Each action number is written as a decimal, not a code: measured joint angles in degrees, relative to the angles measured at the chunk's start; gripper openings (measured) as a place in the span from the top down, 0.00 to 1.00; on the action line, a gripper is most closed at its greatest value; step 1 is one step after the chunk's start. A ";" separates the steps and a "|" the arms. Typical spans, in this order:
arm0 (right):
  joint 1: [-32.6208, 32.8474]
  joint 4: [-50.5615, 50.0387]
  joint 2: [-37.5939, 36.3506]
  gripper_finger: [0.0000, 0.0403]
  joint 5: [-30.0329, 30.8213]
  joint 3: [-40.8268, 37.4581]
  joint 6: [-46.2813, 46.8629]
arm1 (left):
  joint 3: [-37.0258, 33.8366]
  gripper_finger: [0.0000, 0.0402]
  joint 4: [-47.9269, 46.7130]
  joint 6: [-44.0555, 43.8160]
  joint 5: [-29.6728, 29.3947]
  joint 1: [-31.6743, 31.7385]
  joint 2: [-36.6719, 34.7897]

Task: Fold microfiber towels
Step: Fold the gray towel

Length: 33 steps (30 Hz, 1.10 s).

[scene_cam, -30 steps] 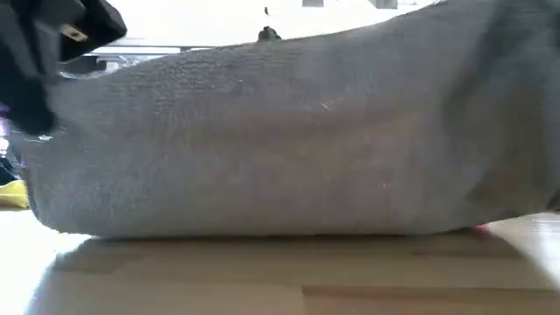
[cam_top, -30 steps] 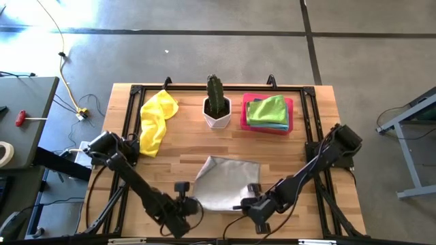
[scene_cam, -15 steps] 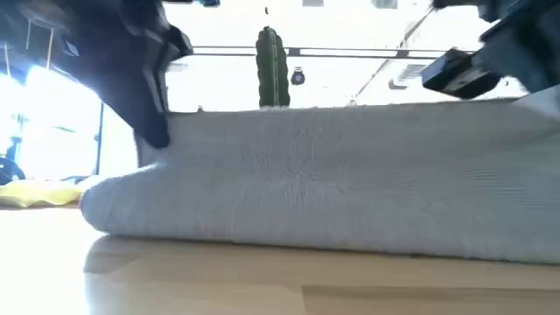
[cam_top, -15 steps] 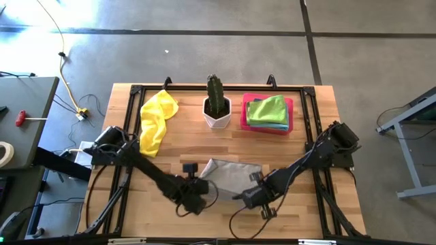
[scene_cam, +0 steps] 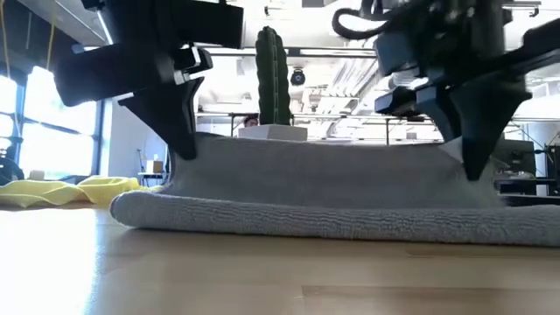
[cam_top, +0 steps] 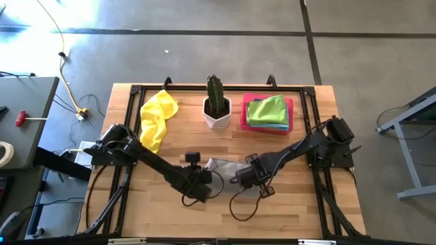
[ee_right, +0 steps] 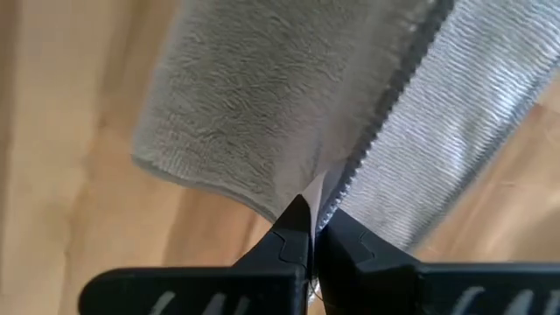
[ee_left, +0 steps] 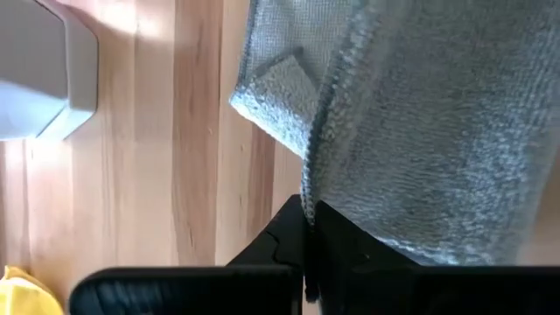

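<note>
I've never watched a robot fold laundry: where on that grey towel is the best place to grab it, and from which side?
By the hem at two corners of one edge, coming from above. The grey towel is floppy, so only a pinched edge lifts cleanly. The left tool and right tool each pinch the hem shut, holding that edge up over the rest of the towel.

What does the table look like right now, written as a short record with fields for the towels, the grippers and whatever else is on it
grey towel: mid-table, partly folded over itself
left gripper: shut on grey towel's edge
right gripper: shut on grey towel's edge
yellow towel: crumpled, far left
pink tray: far right, holds stacked green towel over a blue one
potted cactus: far centre, upright
</note>
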 joint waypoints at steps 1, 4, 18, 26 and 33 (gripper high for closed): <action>-0.51 0.33 0.00 1.00 0.08 -0.35 -0.29 | -0.02 1.00 -0.40 0.00 -0.06 0.21 0.00; -1.62 0.77 0.00 1.00 1.06 -1.47 -0.45 | -0.42 1.00 -0.12 0.07 -0.14 1.21 0.00; -4.70 2.50 0.02 0.92 7.20 -3.07 -4.41 | -4.68 1.00 1.40 0.05 -0.24 5.05 -0.02; -4.93 0.34 0.02 0.81 2.68 -3.07 1.46 | -4.66 1.00 1.80 2.92 -2.78 6.54 -0.02; -4.86 -7.21 0.02 0.74 4.55 -3.07 8.26 | -4.66 1.00 2.00 3.53 -2.95 8.05 -0.02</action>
